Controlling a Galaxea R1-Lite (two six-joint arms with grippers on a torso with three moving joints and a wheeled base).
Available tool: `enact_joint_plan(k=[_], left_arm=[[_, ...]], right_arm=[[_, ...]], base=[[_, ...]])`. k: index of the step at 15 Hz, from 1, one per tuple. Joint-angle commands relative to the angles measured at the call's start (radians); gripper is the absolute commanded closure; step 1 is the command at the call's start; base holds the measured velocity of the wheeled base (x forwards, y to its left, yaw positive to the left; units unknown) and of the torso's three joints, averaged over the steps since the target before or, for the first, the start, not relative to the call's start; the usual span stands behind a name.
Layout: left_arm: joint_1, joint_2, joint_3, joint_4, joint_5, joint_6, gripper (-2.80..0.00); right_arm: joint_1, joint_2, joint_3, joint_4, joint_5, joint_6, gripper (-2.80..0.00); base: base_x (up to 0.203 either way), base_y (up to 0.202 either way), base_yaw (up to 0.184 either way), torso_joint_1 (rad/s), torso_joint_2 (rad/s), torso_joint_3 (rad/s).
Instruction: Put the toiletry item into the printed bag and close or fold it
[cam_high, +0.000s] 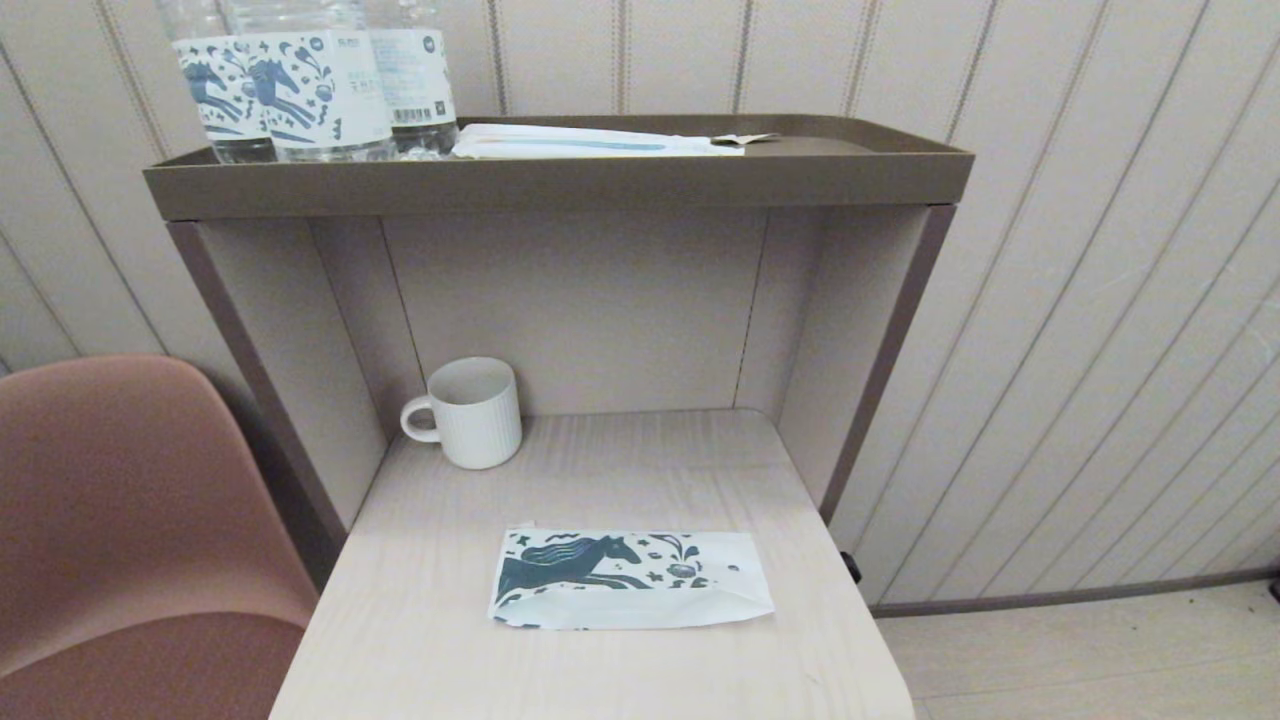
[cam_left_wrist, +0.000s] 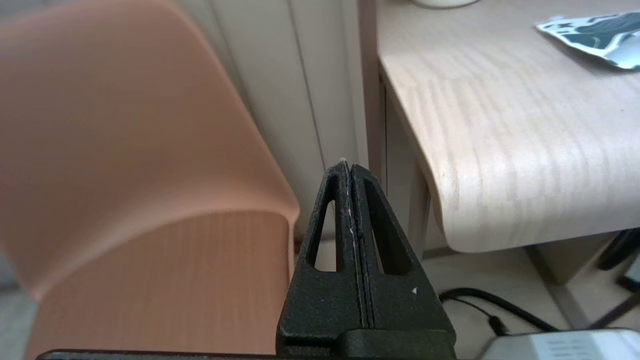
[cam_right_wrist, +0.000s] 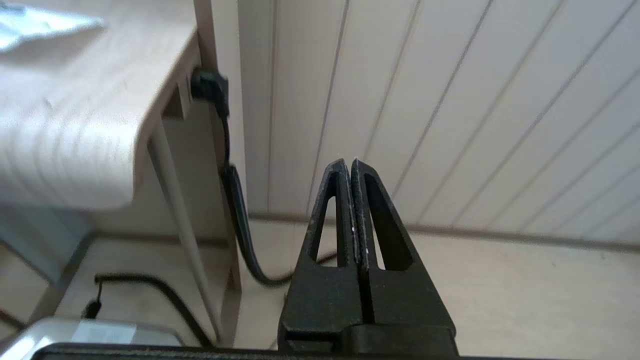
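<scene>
The printed bag (cam_high: 630, 580) lies flat on the light wooden table (cam_high: 600, 470), near its front edge, with the horse print facing up. On the brown top tray (cam_high: 560, 185) the flared end of a wrapper shows at the right tip of a long white packet (cam_high: 590, 143). Neither arm shows in the head view. My left gripper (cam_left_wrist: 348, 166) hangs shut and empty left of the table's left front corner, with the bag (cam_left_wrist: 595, 30) far off. My right gripper (cam_right_wrist: 350, 162) is shut and empty beside the table's right edge, well above the floor.
A white ribbed cup (cam_high: 475, 412) stands at the table's back left. Clear bottles (cam_high: 300, 80) with horse labels stand on the tray's left. A pink chair (cam_high: 120, 520) sits close to the table's left side. A black cable (cam_right_wrist: 235, 200) hangs by the right table leg.
</scene>
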Motion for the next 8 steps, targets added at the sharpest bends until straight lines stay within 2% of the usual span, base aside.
enact_joint_plan(k=[1,3,5,7,8], left_arm=[[0.0,-0.001,0.01,-0.006,-0.003,-0.005,0.0],[0.001,-0.001,0.028,-0.06,0.02,-0.072,0.0],[0.001,0.0,0.055,-0.135,0.024,-0.075,0.0],[0.0,0.001,0.057,-0.13,0.018,-0.056,0.0],[-0.001,0.001,0.057,-0.117,0.013,-0.071,0.0]], right_arm=[[0.0,0.0,0.016,-0.016,0.0,0.024,0.0],[0.0,0.0,0.026,-0.046,-0.031,0.06,0.0],[-0.001,0.0,0.031,-0.06,-0.032,0.06,0.0],[0.0,0.0,0.04,-0.092,-0.031,0.048,0.0],[0.0,0.0,0.04,-0.091,-0.032,0.049,0.0]], base=[[0.0,0.0,0.0,0.0,0.0,0.0],[0.0,0.0,0.0,0.0,0.0,0.0],[0.0,0.0,0.0,0.0,0.0,0.0],[0.0,0.0,0.0,0.0,0.0,0.0],[0.0,0.0,0.0,0.0,0.0,0.0]])
